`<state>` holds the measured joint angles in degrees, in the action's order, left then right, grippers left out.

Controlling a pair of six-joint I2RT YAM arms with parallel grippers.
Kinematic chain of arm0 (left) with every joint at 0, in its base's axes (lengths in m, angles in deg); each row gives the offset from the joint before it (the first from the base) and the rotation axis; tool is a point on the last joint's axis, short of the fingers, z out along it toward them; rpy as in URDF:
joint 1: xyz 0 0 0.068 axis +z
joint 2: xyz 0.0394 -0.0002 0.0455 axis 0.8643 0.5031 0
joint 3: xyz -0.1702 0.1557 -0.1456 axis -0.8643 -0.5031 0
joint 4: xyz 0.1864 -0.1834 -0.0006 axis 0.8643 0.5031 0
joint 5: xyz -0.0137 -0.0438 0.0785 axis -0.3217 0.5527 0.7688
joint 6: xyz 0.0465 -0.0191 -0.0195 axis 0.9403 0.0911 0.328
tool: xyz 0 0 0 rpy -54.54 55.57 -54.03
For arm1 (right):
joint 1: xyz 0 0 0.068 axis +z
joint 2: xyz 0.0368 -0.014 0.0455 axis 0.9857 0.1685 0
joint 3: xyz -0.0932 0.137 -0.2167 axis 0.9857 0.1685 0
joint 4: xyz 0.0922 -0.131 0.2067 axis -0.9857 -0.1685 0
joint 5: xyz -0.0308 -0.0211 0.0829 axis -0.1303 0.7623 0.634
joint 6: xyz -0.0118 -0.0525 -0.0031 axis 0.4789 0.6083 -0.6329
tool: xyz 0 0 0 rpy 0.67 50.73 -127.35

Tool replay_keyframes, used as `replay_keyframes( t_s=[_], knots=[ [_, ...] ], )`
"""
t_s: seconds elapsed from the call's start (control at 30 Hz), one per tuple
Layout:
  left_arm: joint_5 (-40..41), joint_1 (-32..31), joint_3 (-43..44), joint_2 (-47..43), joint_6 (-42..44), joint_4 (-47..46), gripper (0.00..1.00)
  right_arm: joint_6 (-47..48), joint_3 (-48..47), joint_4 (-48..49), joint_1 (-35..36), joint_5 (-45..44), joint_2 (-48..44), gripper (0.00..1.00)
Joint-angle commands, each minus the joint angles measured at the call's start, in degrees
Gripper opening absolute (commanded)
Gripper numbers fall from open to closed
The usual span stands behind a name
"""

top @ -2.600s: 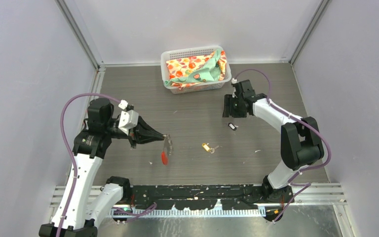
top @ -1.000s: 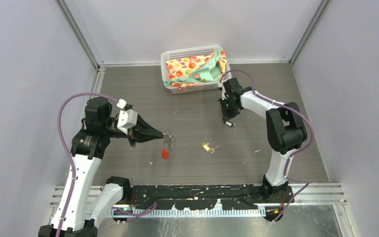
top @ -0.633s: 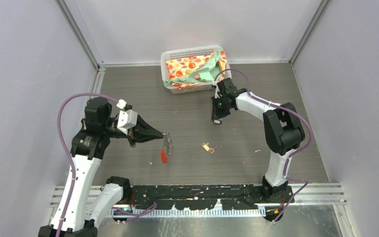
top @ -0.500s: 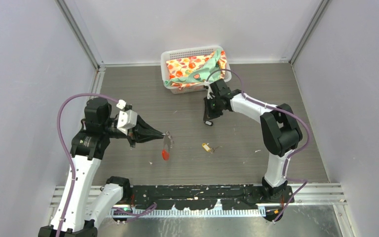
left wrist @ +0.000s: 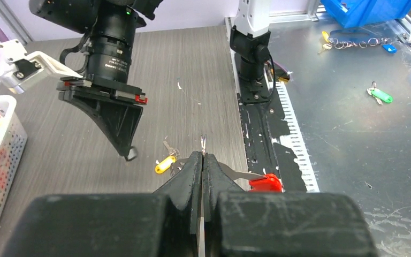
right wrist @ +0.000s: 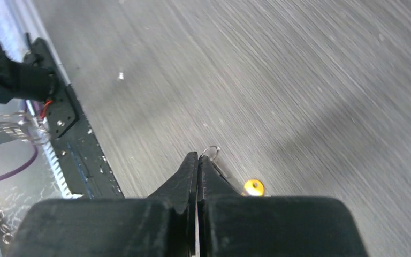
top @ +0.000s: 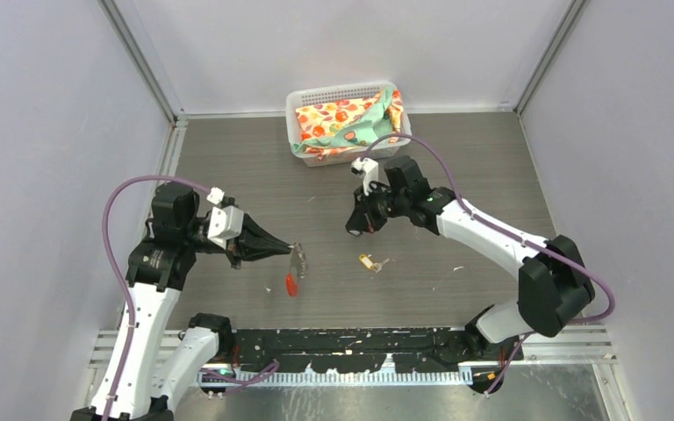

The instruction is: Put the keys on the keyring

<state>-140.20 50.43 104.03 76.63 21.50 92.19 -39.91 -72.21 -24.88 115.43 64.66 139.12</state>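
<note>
keyring point(top: 298, 260): thin curved silver metal, pinched at its top and hanging left of centre over the worktop; loops too fine to count, and contact between its lower end and the surface impossible to judge.
red tag point(top: 290, 283): glossy oblong plastic at the bottom of the keyring; in the left wrist view partly cut off by a finger.
left hand point(top: 291, 246): black tapered fingers pressed flat together on the keyring, no gap between them, a sliver of silver poking out past the tips.
silver key with a yellow plastic tag: tiny, lying flat on the worktop near the centre, between the two hands and nearer the right one; rounded yellow tag with a hole, half hidden behind a finger in the right wrist view.
small silver ring point(right wrist: 211, 150): fine wire loop just past the fingertips in the right wrist view, part of the held key.
black-headed key point(left wrist: 131, 154): only a small grey-dark piece at the right hand's tips, above the worktop; too small for detail.
right hand point(top: 354, 230): fingers closed tight, gripping that small piece; grip itself hidden in its own blurred wrist view.
worktop point(top: 456, 175): dark grey wood grain, streaked, dotted with pale specks.
basket point(top: 316, 95): white plastic lattice at the far edge.
cloth point(top: 347, 118): crumpled inside the basket, orange-red fruit print and mint green.
</note>
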Motion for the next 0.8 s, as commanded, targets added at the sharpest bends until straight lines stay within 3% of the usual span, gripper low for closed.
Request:
replay_keyframes(
  t_s=[0.0, 0.27, 0.43, 0.47, 0.6, 0.77],
  knots=[
    [-2.43, -0.04, -0.87, -1.69, 1.07, -0.88, 0.00, 4.29, -1.39, 3.31, 4.14, 7.06, 2.68, 0.01],
    [-3.10, -0.08, -1.90, -3.53, 0.23, -0.01, 0.00, 2.75, -0.68, 6.01, 11.84, 7.42, 10.19, 0.01],
    [-3.19, -0.04, -1.99, -3.54, -0.14, -0.04, 0.00, 0.38, 1.75, 5.71, 12.75, -2.23, 10.31, 0.07],
    [-3.19, -0.04, -1.78, -3.50, -0.15, 0.04, 0.00, 0.09, 2.87, 6.33, 12.76, -5.15, 9.25, 0.10],
    [-4.16, -0.04, -1.14, -3.56, -0.29, 0.16, 0.00, -1.75, 8.07, 14.30, 12.77, -13.36, 4.06, 0.37],
    [-3.42, -0.04, -0.87, -3.83, -0.35, 1.59, 0.00, 0.82, 7.68, 20.36, 12.85, -12.17, 6.80, 0.49]
  ],
)
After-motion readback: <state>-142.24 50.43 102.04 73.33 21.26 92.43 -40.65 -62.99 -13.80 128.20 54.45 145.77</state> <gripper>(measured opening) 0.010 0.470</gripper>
